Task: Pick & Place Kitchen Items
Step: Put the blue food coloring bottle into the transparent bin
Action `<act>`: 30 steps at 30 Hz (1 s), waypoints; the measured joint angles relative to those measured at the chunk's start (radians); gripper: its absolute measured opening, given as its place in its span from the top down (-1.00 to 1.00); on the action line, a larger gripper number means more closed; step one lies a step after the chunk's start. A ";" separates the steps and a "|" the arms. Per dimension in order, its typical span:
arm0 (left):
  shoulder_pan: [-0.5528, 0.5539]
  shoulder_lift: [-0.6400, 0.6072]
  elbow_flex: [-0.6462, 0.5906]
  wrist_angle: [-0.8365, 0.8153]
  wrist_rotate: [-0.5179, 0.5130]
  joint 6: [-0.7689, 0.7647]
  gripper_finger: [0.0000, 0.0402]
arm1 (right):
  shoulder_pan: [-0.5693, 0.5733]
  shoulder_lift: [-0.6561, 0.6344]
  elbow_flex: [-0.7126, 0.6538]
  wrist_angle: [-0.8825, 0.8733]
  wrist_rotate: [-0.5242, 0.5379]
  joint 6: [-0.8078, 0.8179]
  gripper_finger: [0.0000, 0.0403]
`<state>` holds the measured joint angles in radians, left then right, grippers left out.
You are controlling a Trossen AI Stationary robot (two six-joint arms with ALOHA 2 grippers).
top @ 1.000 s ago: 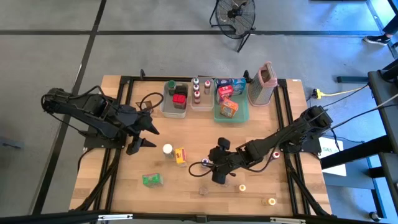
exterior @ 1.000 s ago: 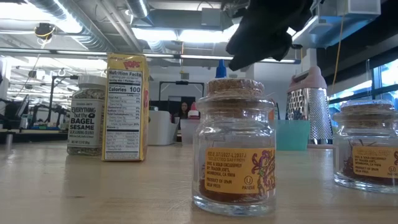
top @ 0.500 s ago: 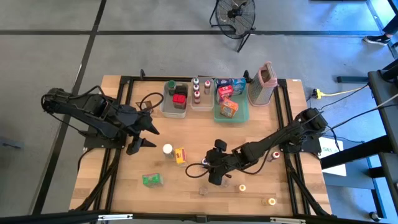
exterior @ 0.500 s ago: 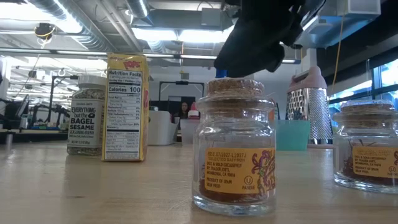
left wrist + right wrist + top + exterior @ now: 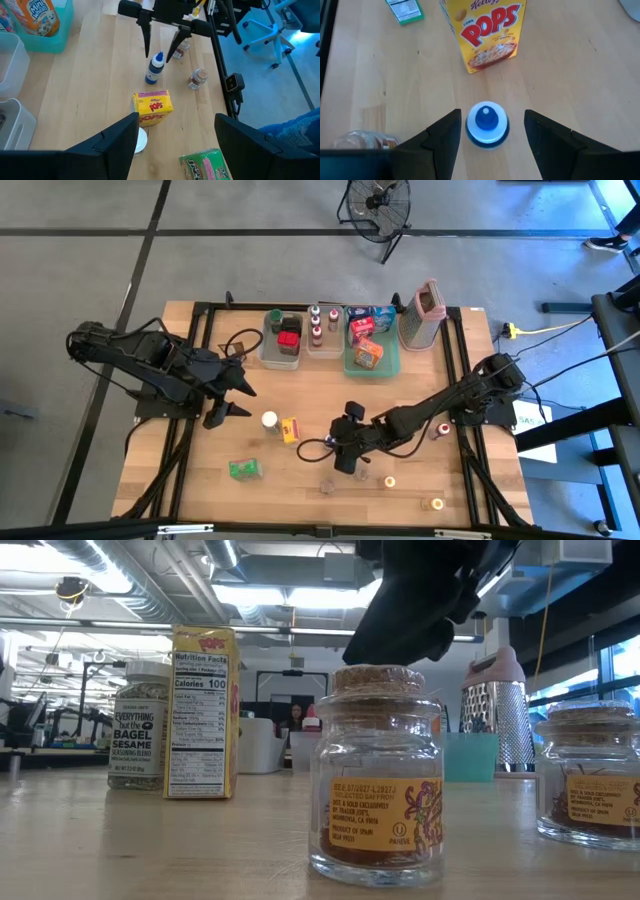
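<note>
Your work surface is a pale wooden table (image 5: 300, 395) on a black frame, standing on a grey floor; a pedestal fan (image 5: 378, 202) sits beyond the far edge. The low view looks into a lit workshop with ceiling ducts, desks and one person seated far back, too small to describe. Along the far edge you have a clear tub (image 5: 281, 340) holding a red box and dark items, a row of small spice bottles (image 5: 316, 328), a green tray (image 5: 372, 352) with boxes, and a box grater (image 5: 424, 318). At mid-table, a white-capped seasoning jar (image 5: 269, 420) stands just beside the yellow Corn Pops box (image 5: 487, 31), and a green packet (image 5: 245, 469) lies nearer the front edge. Your right gripper (image 5: 489, 131) hangs over the blue-capped bottle (image 5: 487, 124), its fingers spread either side of the cap and not touching it; the bottle stands upright on the wood near the Pops box. Your left gripper (image 5: 174, 134) waits at the table's left side, fingers apart and holding nothing. Two cork-topped jars (image 5: 377, 775) stand near the front edge. In the high view the right arm covers the bottle almost wholly. In the low view the second cork jar is cut off at the picture's edge, and the right arm shows only as a dark mass overhead.
</note>
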<state>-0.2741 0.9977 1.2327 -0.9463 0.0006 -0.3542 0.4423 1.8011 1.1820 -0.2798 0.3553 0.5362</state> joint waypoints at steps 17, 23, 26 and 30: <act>0.000 0.000 0.000 0.000 0.000 0.000 -0.27 | -0.005 0.029 0.003 0.023 -0.057 -0.001 -0.09; 0.000 0.000 0.000 0.000 0.000 0.000 -0.27 | -0.006 0.044 0.002 0.045 -0.059 -0.007 -0.09; 0.000 0.000 0.000 0.000 0.000 0.000 -0.27 | -0.006 0.044 0.002 0.045 -0.057 -0.028 -0.09; 0.000 0.000 0.000 0.000 0.000 0.000 -0.27 | -0.010 0.044 0.002 0.045 -0.053 -0.028 -0.07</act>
<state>-0.2737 0.9977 1.2327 -0.9463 0.0007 -0.3542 0.4326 1.8454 1.1839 -0.2348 0.3023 0.5085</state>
